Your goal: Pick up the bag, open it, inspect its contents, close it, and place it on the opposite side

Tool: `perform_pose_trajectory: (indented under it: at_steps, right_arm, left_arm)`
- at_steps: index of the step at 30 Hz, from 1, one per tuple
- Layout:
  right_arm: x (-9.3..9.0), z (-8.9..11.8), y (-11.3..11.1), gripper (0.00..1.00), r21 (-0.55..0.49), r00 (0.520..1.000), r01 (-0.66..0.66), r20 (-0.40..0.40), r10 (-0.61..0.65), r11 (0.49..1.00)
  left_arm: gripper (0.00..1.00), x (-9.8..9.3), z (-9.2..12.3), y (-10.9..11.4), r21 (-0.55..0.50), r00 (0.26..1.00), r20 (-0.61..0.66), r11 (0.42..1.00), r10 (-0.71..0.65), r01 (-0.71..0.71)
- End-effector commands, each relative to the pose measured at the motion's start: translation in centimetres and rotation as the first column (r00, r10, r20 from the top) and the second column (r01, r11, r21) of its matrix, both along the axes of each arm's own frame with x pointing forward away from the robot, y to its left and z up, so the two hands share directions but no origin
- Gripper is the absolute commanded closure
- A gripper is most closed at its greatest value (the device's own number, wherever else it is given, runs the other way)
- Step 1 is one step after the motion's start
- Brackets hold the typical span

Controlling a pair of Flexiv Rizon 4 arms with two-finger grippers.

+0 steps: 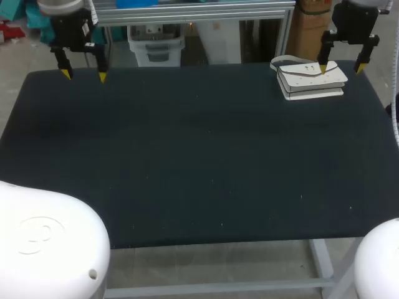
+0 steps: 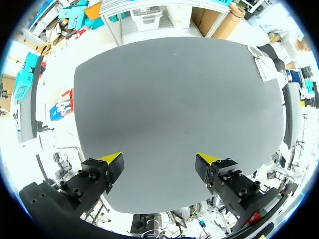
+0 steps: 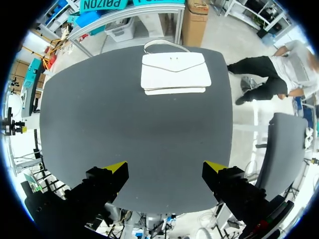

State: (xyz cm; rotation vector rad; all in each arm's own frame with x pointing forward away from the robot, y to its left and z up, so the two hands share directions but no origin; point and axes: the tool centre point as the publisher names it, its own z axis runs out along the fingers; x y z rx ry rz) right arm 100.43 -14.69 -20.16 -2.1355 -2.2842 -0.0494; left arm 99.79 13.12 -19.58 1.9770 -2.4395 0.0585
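Note:
A white envelope-style bag point(image 1: 312, 80) with a flap and a thin strap lies flat at the far right corner of the dark table point(image 1: 199, 156). My right gripper point(image 1: 341, 66) hangs open high above it, one yellow tip over the bag's flap in the head view. In the right wrist view the bag point(image 3: 174, 73) lies well ahead of the open right gripper point(image 3: 166, 168), closed, with its strap looped behind it. My left gripper point(image 1: 84, 75) hangs open above the far left corner with nothing between its fingers. In the left wrist view the left gripper point(image 2: 159, 162) is open over bare table, and a sliver of the bag point(image 2: 260, 61) shows at the table's far edge.
The dark tabletop point(image 2: 174, 114) carries nothing besides the bag. Its far edge runs just behind both grippers. The white rounded bases of my arms point(image 1: 43, 243) fill the near corners.

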Motion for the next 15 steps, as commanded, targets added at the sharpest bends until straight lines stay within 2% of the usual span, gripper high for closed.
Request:
perform_pose_trajectory:
  at_steps: [1,8,15]
  right_arm:
    - [0.1,-0.3,-1.2,0.00,0.039,1.000,-0.017,0.005,0.017,0.999]
    - [0.8,-0.9,-3.1,0.00,0.093,0.999,0.028,-0.031,-0.025,0.995]
    - [1.9,-1.9,-4.9,0.00,0.135,0.993,0.088,-0.088,-0.076,0.987]
  left_arm:
    - [0.00,-1.8,-0.1,-0.4,-0.033,0.994,0.072,0.996,-0.083,0.085]
    - [0.00,-3.5,-0.6,-2.0,-0.080,0.940,0.148,0.944,-0.307,0.321]
    - [0.00,-5.2,-1.5,-4.2,-0.067,0.801,0.237,0.814,-0.549,0.577]
